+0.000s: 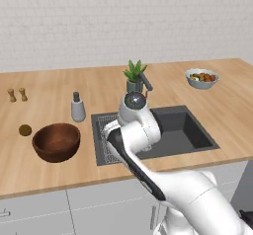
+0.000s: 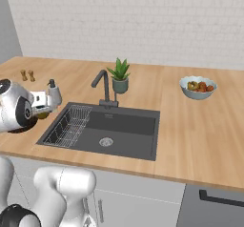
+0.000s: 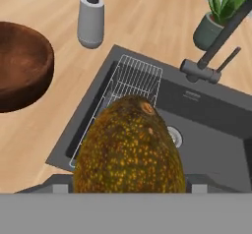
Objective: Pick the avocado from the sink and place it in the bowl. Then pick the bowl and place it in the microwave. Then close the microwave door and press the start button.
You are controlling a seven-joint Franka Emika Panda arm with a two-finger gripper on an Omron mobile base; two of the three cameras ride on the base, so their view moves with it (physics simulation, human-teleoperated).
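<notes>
My gripper (image 3: pixel 129 186) is shut on the avocado (image 3: pixel 129 149), a golden-brown speckled fruit that fills the lower middle of the hand view. It hangs above the left end of the dark grey sink (image 3: pixel 216 130), over the wire rack (image 3: pixel 135 78), with the round drain (image 3: pixel 175 136) just to its right. In the right base view the gripper (image 2: pixel 44 108) holds the avocado (image 2: pixel 45 111) over the sink's (image 2: pixel 119 126) left rim. The reddish-brown wooden bowl (image 1: pixel 57 141) (image 3: pixel 19 66) stands empty on the counter left of the sink. The microwave and its door are out of view.
A grey soap dispenser (image 1: pixel 77 108) stands between bowl and sink. The dark faucet (image 2: pixel 102 85) and a potted plant (image 2: pixel 119 76) rise behind the basin. A pale blue fruit bowl (image 1: pixel 201 78) sits far right; an olive-brown lump (image 1: pixel 25 130) and two small shakers (image 1: pixel 16 95) lie far left.
</notes>
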